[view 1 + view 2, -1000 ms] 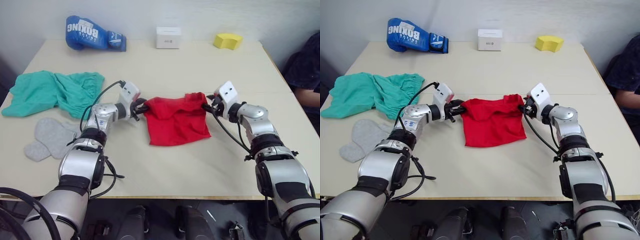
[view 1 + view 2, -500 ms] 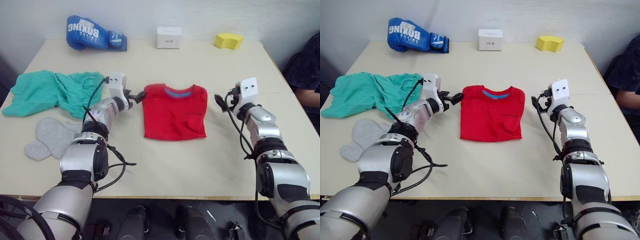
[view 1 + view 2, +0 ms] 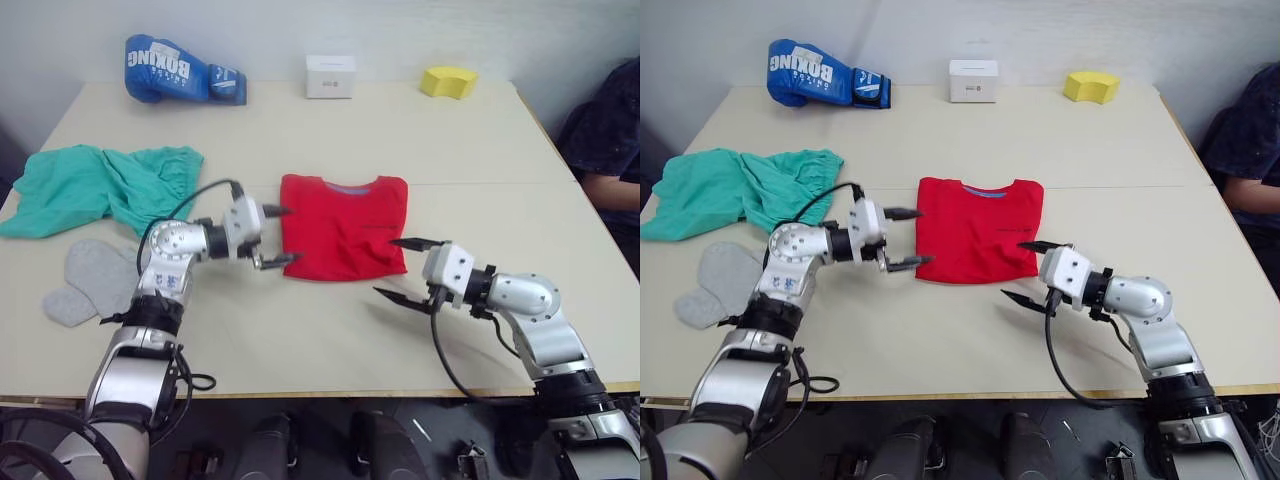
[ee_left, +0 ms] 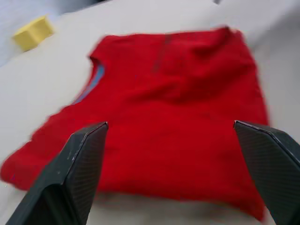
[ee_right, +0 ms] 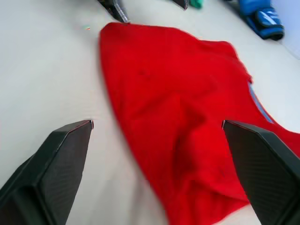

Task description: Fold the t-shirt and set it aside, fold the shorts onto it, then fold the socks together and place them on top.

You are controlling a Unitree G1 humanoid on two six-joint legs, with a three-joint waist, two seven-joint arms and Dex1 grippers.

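Observation:
The red t-shirt (image 3: pixel 342 226) lies folded flat mid-table, collar at the far edge. My left gripper (image 3: pixel 290 234) is open at the shirt's near left corner, its fingertips at the shirt's left edge. My right gripper (image 3: pixel 385 266) is open just off the near right corner, over bare table. The left wrist view shows the t-shirt (image 4: pixel 173 117) ahead of its wide-spread fingers (image 4: pixel 84 154). In the right wrist view the t-shirt (image 5: pixel 187 108) lies ahead between the spread fingers. The teal-green shorts (image 3: pixel 100 185) lie crumpled at far left. The grey socks (image 3: pixel 85 280) lie nearer than the shorts.
A blue boxing glove (image 3: pixel 180 72), a white box (image 3: pixel 330 75) and a yellow block (image 3: pixel 448 80) stand along the table's far edge. A person in dark clothes (image 3: pixel 610 150) sits at the right edge. Bare table (image 3: pixel 330 330) stretches from the shirt to the front edge.
Both grippers let go of the shirt, which now lies flat and folded. They have come back from its far corners to its near corners, open wide.

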